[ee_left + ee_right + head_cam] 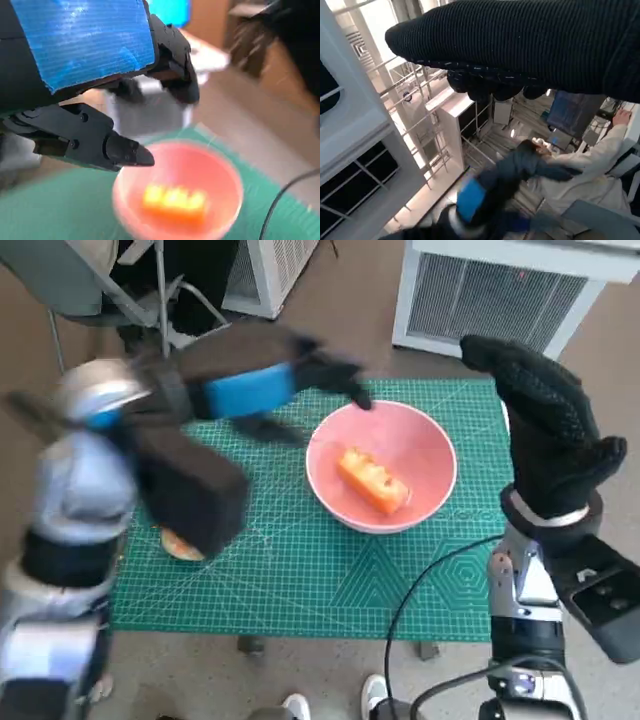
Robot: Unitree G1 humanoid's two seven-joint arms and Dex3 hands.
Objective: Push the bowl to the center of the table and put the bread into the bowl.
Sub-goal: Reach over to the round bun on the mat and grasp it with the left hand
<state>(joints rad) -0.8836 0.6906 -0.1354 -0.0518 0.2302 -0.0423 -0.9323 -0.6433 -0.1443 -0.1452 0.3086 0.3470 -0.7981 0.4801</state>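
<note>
Blue-taped and black, my left hand hangs over the green cutting mat, fingers spread and holding nothing, fingertips just at the far rim of the pink round bowl. The orange piece of bread lies inside the bowl. My black-gloved right hand is raised beside the bowl, empty, fingers apart. I judge one placing done; what remains is putting the round bread on the mat's left into the bowl.

Left hand raised, empty — right hand spread.
</note>
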